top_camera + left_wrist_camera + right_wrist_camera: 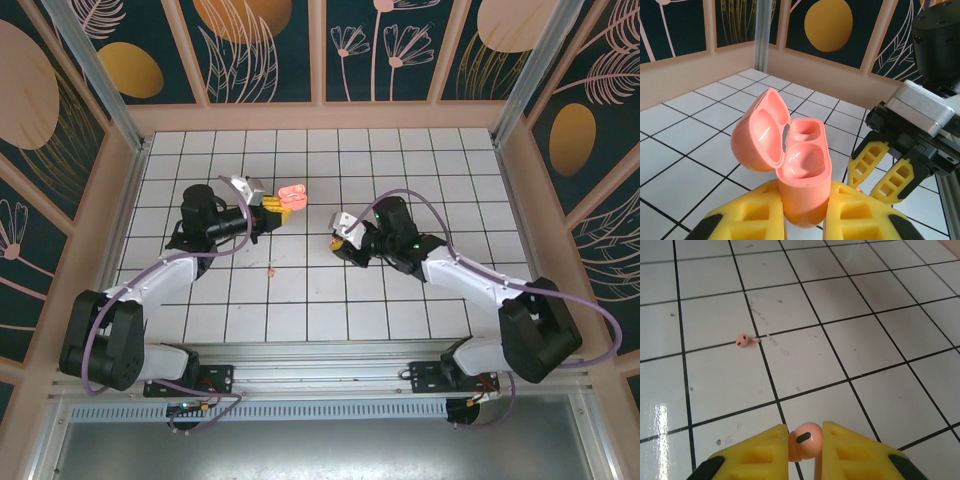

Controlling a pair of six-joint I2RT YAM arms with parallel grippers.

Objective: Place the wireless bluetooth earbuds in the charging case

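Note:
My left gripper (pixel 803 212) is shut on the lower body of the salmon-pink charging case (pixel 803 172), holding it upright above the tiles. Its lid (pixel 760 132) is hinged open to the left, and both wells inside are empty. From above, the case (pixel 292 196) sits just ahead of the left gripper (pixel 270 208). One pink earbud (pixel 809 439) is pinched between the yellow fingers of my shut right gripper (pixel 805 444), which hovers low right of the case (pixel 341 240). A second earbud (pixel 744 340) lies loose on a white tile, also seen from above (pixel 270 267).
White tiled floor (pixel 400 290) with black grout lines, enclosed by peach-framed patterned walls (pixel 320 110). In the left wrist view the right gripper's yellow fingers (pixel 890 180) hang close to the right of the case.

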